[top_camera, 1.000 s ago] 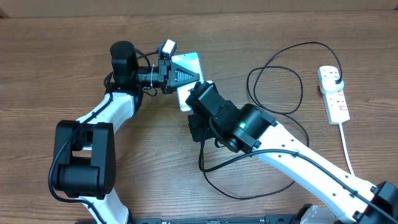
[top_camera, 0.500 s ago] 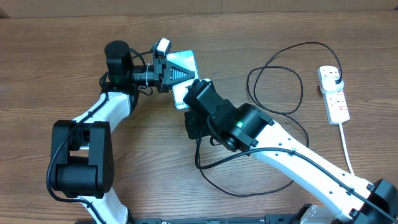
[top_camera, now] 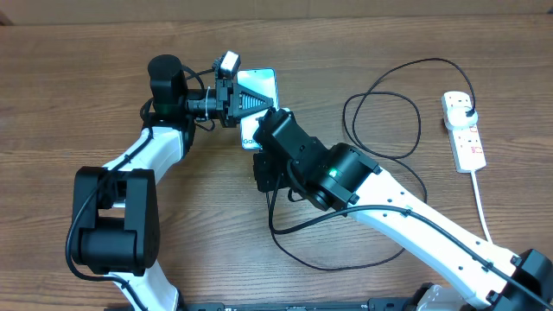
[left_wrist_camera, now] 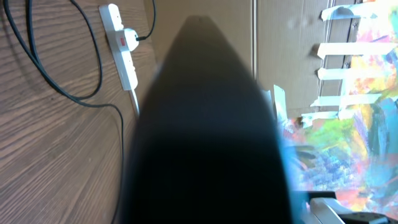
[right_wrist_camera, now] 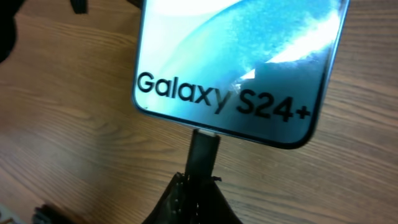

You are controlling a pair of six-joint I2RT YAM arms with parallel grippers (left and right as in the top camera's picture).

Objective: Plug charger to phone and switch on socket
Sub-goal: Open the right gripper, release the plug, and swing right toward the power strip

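A skewed push could jam the tip or shove the phone [right_wrist_camera: 239, 56] sideways, since the charger [right_wrist_camera: 203, 150] connector only meets the phone's bottom edge and may be half seated; the right gripper [right_wrist_camera: 196, 190] is letting go of that connector. The left gripper [top_camera: 244, 102] holds the phone up in the air.

Worktop [top_camera: 69, 86]: I see brown wood with long grain, filling nearly my whole overhead feed.
Wall [top_camera: 346, 7]: a plain tan band just beyond the worktop's far edge.
Past the worktop, on my left wrist feed: a colourful painted patch [left_wrist_camera: 367, 124], with white slats [left_wrist_camera: 348, 50] beside it.
Light: even and soft.
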